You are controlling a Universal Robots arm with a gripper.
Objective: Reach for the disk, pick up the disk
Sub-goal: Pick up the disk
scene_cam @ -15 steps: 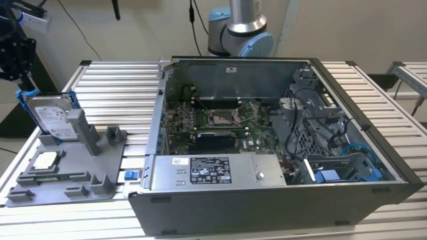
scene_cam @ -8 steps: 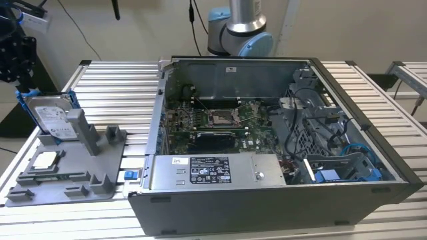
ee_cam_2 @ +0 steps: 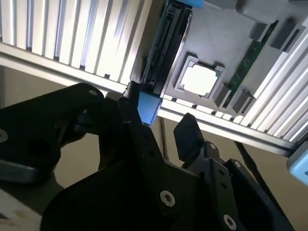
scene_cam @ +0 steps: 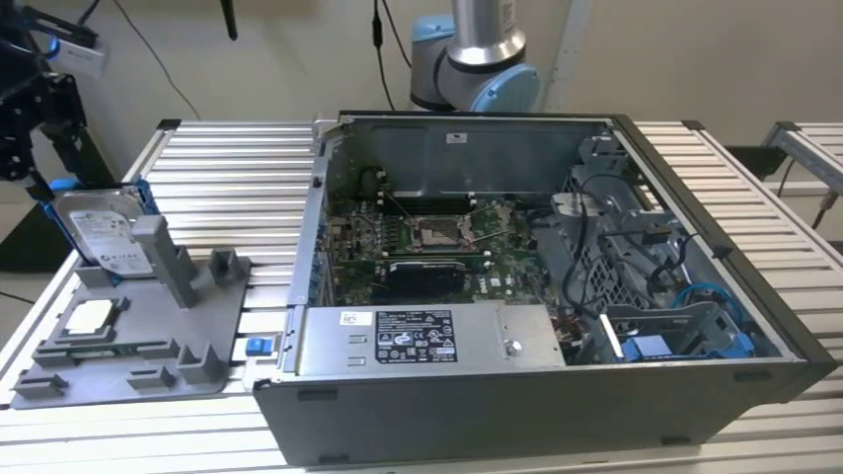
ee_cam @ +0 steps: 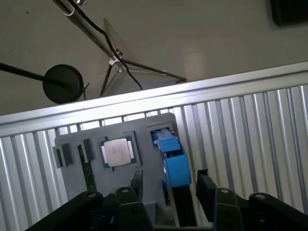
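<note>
Black two-fingered pincer (ee_cam: 169,185) is shown in the first wrist view with fingers apart; the silver-grey hard disk in its blue plastic bracket (ee_cam: 173,163) is stood edge-up between them. In the second wrist view one finger is nearer, so an uneven closing could jam it in the grey plastic holder (ee_cam_2: 226,43). In the exterior view a ribbed aluminium table (scene_cam: 224,168) is seen beneath, a beige wall (scene_cam: 264,59) behind.

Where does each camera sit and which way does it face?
Exterior view: off the arm, looking down on the open grey computer case and silver-grey disk in a blue plastic bracket; an arm joint shows.
First wrist view: on the arm, looking past the open black gripper at the disk.
Second wrist view: likewise, another angle.
Both wrist views share the small square silver chip.
</note>
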